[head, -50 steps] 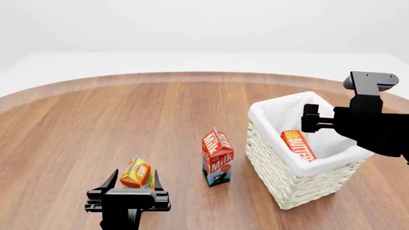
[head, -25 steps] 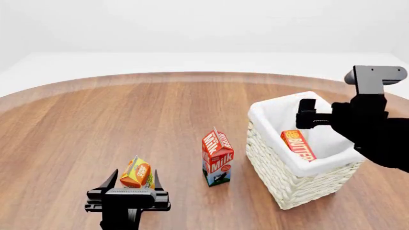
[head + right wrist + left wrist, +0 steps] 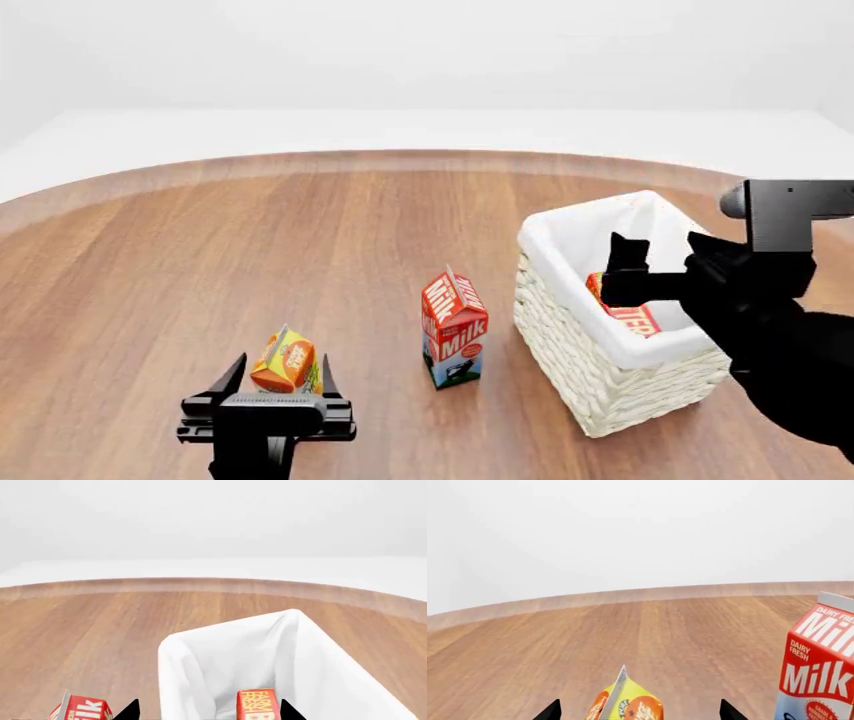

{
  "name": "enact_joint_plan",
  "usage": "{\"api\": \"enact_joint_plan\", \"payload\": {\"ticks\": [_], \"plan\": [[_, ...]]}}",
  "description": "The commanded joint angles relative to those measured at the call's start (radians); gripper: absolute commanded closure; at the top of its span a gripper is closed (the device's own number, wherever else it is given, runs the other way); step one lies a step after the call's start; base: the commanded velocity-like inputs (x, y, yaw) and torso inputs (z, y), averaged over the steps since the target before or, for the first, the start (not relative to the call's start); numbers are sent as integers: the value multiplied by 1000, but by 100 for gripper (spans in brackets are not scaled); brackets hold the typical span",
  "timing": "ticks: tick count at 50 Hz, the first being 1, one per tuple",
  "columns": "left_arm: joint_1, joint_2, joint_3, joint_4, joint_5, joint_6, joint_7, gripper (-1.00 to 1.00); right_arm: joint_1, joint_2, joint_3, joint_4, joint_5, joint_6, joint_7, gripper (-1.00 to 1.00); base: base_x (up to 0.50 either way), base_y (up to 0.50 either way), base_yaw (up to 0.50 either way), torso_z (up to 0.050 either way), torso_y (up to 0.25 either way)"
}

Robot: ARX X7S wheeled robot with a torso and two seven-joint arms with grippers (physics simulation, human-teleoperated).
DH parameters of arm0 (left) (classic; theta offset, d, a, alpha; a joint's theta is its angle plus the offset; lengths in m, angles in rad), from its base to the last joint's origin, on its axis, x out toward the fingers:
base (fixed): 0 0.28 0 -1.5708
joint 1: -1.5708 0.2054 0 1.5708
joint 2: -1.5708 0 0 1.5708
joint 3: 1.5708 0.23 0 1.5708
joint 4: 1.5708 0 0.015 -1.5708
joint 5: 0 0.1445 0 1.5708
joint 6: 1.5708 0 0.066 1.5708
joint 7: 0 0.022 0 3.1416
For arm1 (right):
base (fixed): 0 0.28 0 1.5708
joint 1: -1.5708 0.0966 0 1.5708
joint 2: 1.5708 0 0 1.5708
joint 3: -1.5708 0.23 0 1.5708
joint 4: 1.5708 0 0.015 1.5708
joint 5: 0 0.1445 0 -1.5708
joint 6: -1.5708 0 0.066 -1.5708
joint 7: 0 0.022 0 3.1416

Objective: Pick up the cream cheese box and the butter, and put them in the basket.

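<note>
The butter (image 3: 638,319), a red and orange box, stands tilted inside the white wicker basket (image 3: 577,362) at the right. In the right wrist view its "FARM FRESH" end (image 3: 257,705) shows against the white liner (image 3: 267,650). My right gripper (image 3: 622,276) hangs open over the basket's near side, partly covering the butter, with nothing between its fingers. My left gripper (image 3: 283,382) is open low at the front left, its fingertips either side of an orange-green juice carton (image 3: 284,361). The cream cheese box is out of view.
A red-and-white milk carton (image 3: 454,329) stands just left of the basket and also appears in the left wrist view (image 3: 819,667). The juice carton (image 3: 627,703) sits close in front of the left jaws. Bare wooden tabletop (image 3: 267,240) stretches to the curved far edge.
My right arm has dropped lower and come nearer, its gripper now over the basket's opening and hiding part of the butter. The left arm and the cartons have not moved.
</note>
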Motion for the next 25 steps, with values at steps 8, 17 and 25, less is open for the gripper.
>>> {"api": "enact_joint_plan", "payload": {"ticks": [8,17,25], "plan": [[-1,0,3,-5,-1,5,1,-100,-265,49,113,-279,28,-138,115,-100,0,0,0,0,0],[0,-3,4,3,-2,0,-2,-100,-366,48,137,-362,4,-189,135,-100,0,0,0,0,0],[-1,-4,5,4,-4,-1,-3,-100,-458,51,170,-454,-4,-237,148,-100,0,0,0,0,0]]}}
